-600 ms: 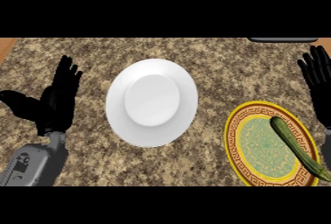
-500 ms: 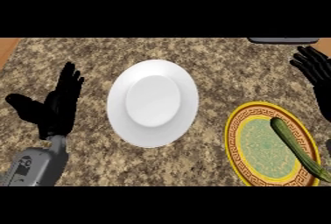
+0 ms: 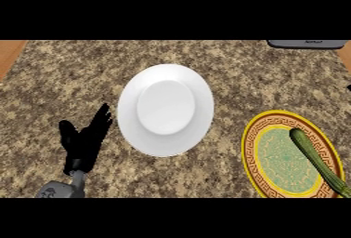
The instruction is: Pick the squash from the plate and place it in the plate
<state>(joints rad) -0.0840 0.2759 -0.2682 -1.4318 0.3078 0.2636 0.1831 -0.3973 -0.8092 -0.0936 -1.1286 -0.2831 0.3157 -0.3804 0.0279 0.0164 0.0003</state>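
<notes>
A long green squash (image 3: 318,161) lies on the right side of a yellow-rimmed patterned plate (image 3: 259,158) at the lower right of the counter. A plain white plate (image 3: 165,109) sits in the middle with nothing on it. My left hand (image 3: 85,143) is at the lower left, just left of the white plate, open with its fingers straight and pointing up. My right hand does not show in the head view.
The speckled stone counter (image 3: 75,74) stretches around both plates. A dark grey object (image 3: 306,43) pokes in at the top right edge. A strip of wood (image 3: 9,53) shows at the far upper left.
The view has shifted, so the plates sit lower and further right. My right hand has left the picture at the right edge. My left hand now shows lower.
</notes>
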